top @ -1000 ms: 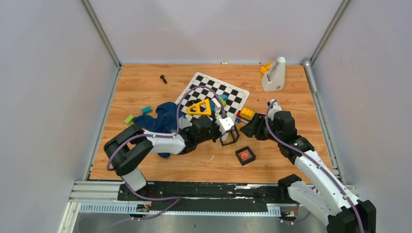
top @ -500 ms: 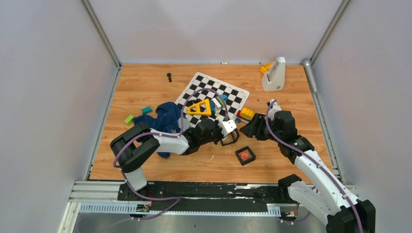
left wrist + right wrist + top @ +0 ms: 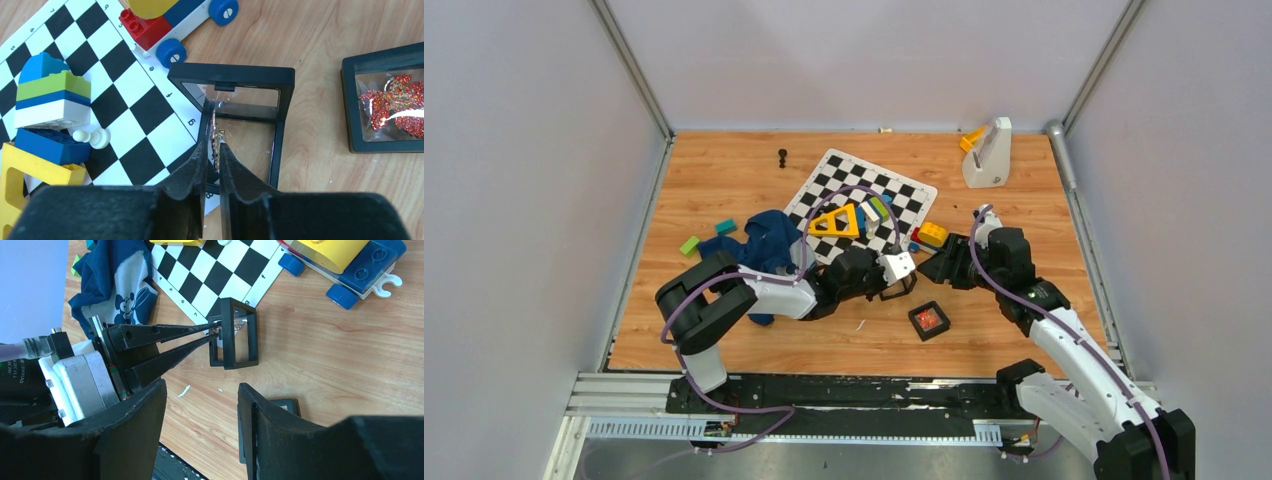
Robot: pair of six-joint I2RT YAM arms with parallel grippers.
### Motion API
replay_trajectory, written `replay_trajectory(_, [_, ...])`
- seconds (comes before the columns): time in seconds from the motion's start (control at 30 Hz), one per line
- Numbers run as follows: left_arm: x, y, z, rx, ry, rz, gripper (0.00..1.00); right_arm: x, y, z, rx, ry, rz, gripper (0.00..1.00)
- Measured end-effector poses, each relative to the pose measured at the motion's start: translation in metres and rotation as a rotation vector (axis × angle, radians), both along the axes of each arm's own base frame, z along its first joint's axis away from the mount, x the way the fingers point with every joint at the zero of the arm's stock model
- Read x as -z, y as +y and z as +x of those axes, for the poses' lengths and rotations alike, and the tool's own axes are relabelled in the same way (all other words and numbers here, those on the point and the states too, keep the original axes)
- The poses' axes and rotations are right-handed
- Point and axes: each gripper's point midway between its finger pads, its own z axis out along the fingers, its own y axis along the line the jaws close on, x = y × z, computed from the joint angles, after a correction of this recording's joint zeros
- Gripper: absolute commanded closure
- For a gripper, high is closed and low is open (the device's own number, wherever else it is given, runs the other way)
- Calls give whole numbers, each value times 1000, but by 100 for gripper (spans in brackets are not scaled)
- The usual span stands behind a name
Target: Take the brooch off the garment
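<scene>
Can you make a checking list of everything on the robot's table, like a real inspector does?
Surface: wooden table, a few white crumbs.
Job's things: brooch seen edge-on at the tips of the left gripper, over an open black case; shirt crumpled left of the checkered mat.
Clutter: toy blocks, black pawn, white stand, closed case holding a red sparkly ornament.
Grippers: left gripper nearly closed around the brooch, grip unclear; right gripper open, empty.
Cables: purple cables along both arms; no snags seen.
Surroundings: plain walls, metal rail; nobody seen.
</scene>
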Motion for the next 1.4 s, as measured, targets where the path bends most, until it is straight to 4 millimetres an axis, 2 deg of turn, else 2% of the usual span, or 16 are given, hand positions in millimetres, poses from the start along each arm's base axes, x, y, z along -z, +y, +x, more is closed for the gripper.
replay_trajectory(0.1, [4, 2, -2, 5, 5, 19, 62, 0, 0, 0, 1, 2, 1, 44])
replay_trajectory(0.33, [8, 3, -7, 14, 24, 36, 63, 3, 0, 0, -4, 12, 2, 45])
replay_trajectory(0.43, [2, -1, -12, 35, 36, 13, 61, 4, 1, 0, -8, 18, 3, 46])
replay_trajectory(0.53, [-8, -5, -16, 52, 53, -23, 53, 6, 2, 1, -9, 23, 2, 46])
replay_trajectory(0.7, [-21, -7, -20, 36, 89, -76, 50, 13, 3, 4, -11, 49, -2, 50])
replay_trajectory(0.83, [-28, -4, -19, -21, 126, -109, 57, 20, 5, 6, -12, 76, -2, 58])
replay_trajectory(0.97, [-25, 3, -18, -96, 202, -138, 80, 28, 7, 10, -6, 103, -1, 68])
replay_trajectory(1.0, [-24, 5, -18, -115, 221, -148, 89, 31, 7, 12, -4, 113, -4, 70])
replay_trajectory(1.07, [-20, 14, -19, -155, 262, -170, 99, 37, 8, 14, -2, 135, -8, 72])
replay_trajectory(1.27, [6, 43, -29, -253, 375, -178, 100, 51, 11, 19, -5, 171, -15, 75])
replay_trajectory(1.4, [14, 48, -32, -288, 420, -189, 100, 51, 14, 23, -9, 167, -13, 79])
